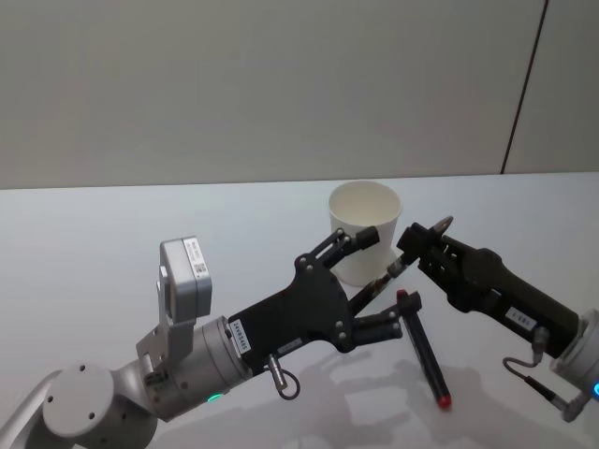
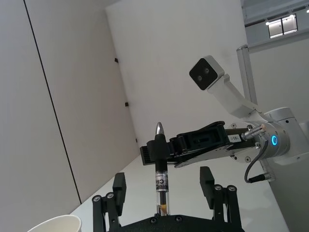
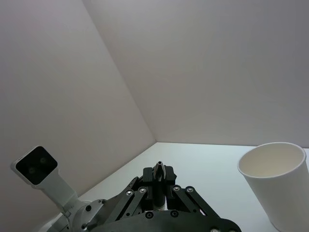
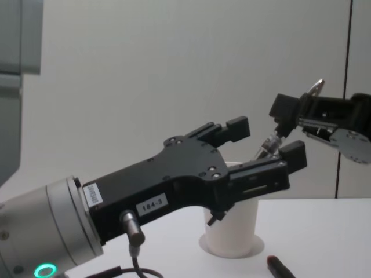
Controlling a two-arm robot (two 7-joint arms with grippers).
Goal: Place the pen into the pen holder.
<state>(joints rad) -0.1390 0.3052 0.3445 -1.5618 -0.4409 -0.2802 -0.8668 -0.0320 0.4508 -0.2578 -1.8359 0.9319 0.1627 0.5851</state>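
Observation:
A clear-barrelled pen [image 1: 379, 281] with a silver tip is held slanted in the air just in front of the white paper cup pen holder [image 1: 365, 229]. My right gripper [image 1: 418, 251] is shut on the pen's upper part, below the tip. My left gripper [image 1: 386, 279] is open, its two fingers standing either side of the pen's lower end without touching it. The left wrist view has the pen [image 2: 161, 186] upright between the spread fingers [image 2: 207, 181], with the right gripper [image 2: 157, 150] clamped higher up. From the chest, the pen [image 4: 268, 145] slants down across the front of the pen holder [image 4: 232, 229].
A second pen [image 1: 426, 360], black with red ends, lies on the white table [image 1: 112, 224] in front of the cup, under both grippers. A pale wall stands behind the table.

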